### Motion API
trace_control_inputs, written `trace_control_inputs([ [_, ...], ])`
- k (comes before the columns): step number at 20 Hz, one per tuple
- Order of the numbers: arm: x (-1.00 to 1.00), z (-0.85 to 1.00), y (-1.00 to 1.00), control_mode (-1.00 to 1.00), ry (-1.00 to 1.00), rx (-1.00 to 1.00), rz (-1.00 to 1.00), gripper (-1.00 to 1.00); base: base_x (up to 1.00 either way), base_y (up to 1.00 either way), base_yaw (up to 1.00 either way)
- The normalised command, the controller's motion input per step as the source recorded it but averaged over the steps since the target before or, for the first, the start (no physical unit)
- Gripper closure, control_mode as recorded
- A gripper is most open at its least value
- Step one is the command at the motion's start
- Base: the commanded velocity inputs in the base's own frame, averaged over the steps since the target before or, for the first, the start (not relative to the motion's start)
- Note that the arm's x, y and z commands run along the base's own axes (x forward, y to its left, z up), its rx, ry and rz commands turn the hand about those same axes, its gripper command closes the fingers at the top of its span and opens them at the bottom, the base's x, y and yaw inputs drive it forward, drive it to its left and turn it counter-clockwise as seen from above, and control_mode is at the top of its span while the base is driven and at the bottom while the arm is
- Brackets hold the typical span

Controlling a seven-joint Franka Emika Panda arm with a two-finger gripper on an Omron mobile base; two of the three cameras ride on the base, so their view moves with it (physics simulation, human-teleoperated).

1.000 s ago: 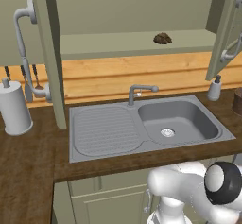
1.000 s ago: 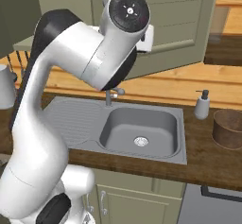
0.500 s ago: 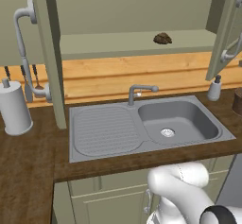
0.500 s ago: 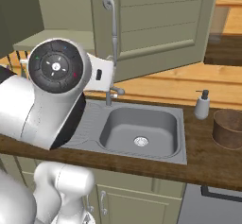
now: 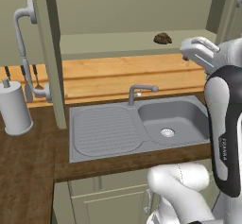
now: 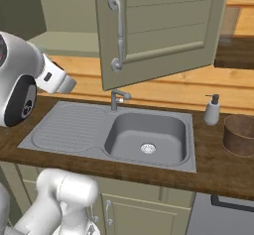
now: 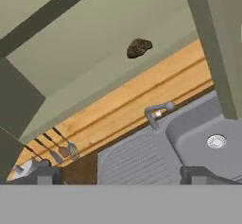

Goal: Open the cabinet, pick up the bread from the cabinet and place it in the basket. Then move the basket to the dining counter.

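The cabinet (image 6: pixel 158 30) stands open, but the bread (image 5: pixel 162 38) sits upper right on its shelf, the pincer (image 7: pixel 123 175) wide and empty, basket (image 6: pixel 239 135) unfilled.

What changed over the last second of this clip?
The arm swung from the right over to the left, toward the open cabinet. The gripper now stands open, aimed at the bread on the shelf. Bread, cabinet doors, basket and sink stayed put.
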Motion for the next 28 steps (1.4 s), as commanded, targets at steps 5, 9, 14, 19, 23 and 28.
trace_control_inputs([
  [5,0.99,-0.08,0.11,-1.00,-0.10,0.38,-0.45,-1.00,0.00,0.00,0.00],
  [9,0.64,-0.16,0.00,-1.00,-0.20,0.39,-0.65,-1.00,0.00,0.00,0.00],
  [14,0.38,0.01,0.00,-1.00,-0.29,0.42,-0.69,-1.00,0.00,0.00,0.00],
  [19,0.21,0.34,-0.04,-1.00,-0.25,0.37,-0.69,-1.00,0.00,0.00,0.00],
  [23,0.42,0.06,-0.81,-1.00,-0.15,0.44,-0.37,-1.00,0.00,0.00,0.00],
  [28,0.51,-0.21,-0.94,-1.00,-0.27,0.40,-0.35,-1.00,0.00,0.00,0.00],
])
